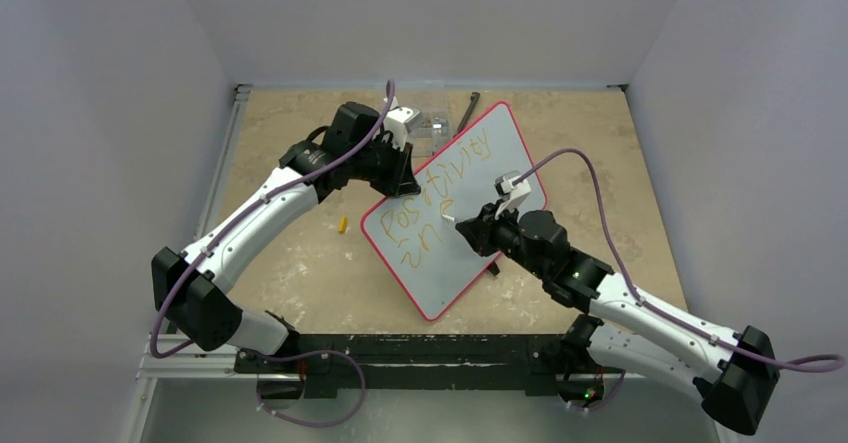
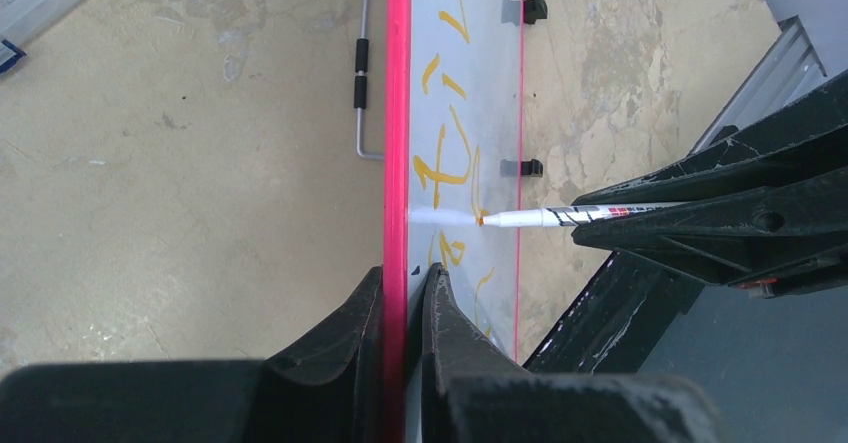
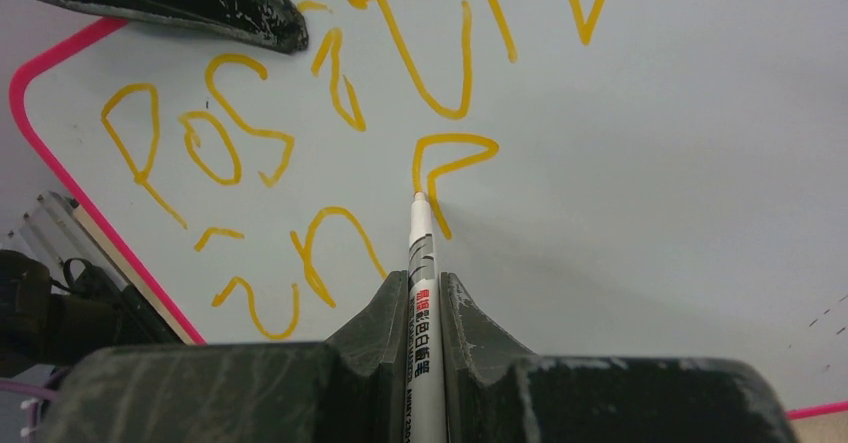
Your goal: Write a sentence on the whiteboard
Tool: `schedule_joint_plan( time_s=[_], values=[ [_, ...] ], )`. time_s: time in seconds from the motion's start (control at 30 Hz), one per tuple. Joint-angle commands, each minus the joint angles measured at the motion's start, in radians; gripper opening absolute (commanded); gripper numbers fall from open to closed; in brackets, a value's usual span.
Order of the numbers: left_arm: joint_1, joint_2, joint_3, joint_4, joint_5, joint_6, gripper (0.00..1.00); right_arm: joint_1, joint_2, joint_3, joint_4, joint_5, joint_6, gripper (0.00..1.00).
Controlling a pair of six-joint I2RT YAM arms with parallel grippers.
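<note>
The whiteboard (image 1: 440, 281) is glossy white inside a thin red-pink frame, its sentence (image 3: 455, 141) in orange-yellow strokes. The marker (image 3: 420, 263) is white with red and black print. The bench (image 1: 300, 263) is mottled beige, and a tiny speck (image 1: 341, 225) on it looks yellow.

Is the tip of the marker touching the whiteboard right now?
Touching. In the left wrist view, the marker tip meets its own reflection on the whiteboard, with no gap. The right gripper holds it.
</note>
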State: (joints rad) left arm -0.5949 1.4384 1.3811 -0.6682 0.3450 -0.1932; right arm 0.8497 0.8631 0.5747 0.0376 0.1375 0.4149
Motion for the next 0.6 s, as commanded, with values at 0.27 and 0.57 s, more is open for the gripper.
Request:
schedule_joint_plan(
  time_s=[0.27, 0.57],
  values=[
    [-0.017, -0.008, -0.024, -0.097, -0.146, 0.115, 0.0, 0.003, -0.029, -0.011, -0.191, 0.094, 0.1, 0.0],
    [-0.017, -0.01, -0.024, -0.097, -0.141, 0.115, 0.0, 0.003, 0.026, 0.1, -0.197, 0.202, 0.069, 0.0]
  ],
)
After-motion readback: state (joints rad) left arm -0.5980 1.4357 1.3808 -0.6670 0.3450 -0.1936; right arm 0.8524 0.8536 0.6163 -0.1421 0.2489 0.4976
